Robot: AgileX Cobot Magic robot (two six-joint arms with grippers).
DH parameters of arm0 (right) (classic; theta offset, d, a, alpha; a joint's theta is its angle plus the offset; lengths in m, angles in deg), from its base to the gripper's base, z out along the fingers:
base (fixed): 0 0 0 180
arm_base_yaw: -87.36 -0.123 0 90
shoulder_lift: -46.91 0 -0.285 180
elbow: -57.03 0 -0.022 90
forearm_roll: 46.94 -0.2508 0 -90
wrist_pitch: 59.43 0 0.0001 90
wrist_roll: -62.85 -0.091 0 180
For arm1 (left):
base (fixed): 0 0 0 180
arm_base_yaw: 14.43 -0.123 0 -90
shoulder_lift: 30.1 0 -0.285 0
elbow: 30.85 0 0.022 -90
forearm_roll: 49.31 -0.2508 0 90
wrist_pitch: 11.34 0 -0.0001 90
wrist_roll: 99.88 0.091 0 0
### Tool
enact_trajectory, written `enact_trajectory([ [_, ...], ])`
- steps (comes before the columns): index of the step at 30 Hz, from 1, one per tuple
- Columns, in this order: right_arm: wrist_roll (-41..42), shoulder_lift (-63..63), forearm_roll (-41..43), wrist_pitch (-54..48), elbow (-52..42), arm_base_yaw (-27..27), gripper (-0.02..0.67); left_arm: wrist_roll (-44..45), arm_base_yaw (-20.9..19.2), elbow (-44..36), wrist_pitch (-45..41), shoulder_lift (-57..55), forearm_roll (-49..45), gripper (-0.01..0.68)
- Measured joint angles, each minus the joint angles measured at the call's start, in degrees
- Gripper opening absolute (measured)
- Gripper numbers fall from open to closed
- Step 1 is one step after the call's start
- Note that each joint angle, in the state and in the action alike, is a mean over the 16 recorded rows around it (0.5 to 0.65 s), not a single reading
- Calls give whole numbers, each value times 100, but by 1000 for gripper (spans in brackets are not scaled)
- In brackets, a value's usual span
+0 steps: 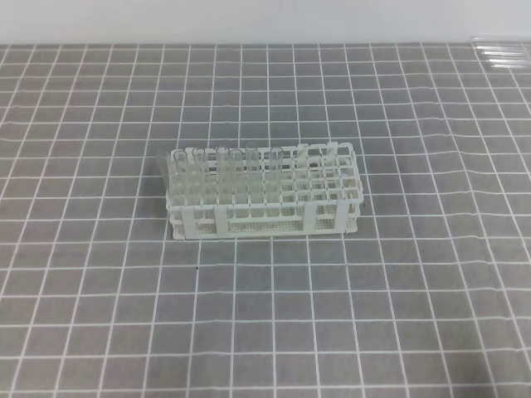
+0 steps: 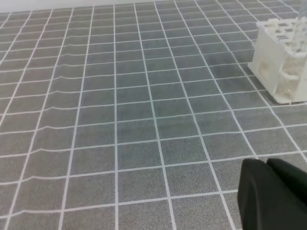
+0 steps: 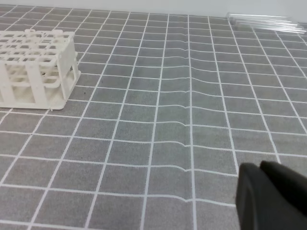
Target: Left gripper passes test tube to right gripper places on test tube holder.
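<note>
The white test tube holder [image 1: 265,217] stands mid-table, with several clear tubes upright in its left columns. It also shows at the right edge of the left wrist view [image 2: 280,62] and at the left of the right wrist view [image 3: 36,72]. Several loose clear test tubes [image 1: 502,54] lie flat at the far right back of the mat, also visible in the right wrist view [image 3: 268,21]. My left gripper [image 2: 267,164] is shut and empty, low over the mat, left of the holder. My right gripper [image 3: 260,166] is shut and empty, right of the holder. Neither gripper appears in the exterior high view.
A grey mat with a white grid [image 1: 265,332] covers the table. Its back edge meets a pale wall [image 1: 249,21]. The mat shows ripples in both wrist views.
</note>
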State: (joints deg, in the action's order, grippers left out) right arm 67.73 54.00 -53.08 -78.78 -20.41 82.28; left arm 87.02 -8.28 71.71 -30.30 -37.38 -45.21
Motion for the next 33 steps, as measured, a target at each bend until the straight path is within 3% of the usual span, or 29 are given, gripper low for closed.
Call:
enact_trajectory([
  [15,12,9,-16,0,0,0,-13,-42,1,-9,12,25,-636,-6],
  [33,5,12,-41,0,0,0,-13,-48,2,-28,37,75,-673,-5],
])
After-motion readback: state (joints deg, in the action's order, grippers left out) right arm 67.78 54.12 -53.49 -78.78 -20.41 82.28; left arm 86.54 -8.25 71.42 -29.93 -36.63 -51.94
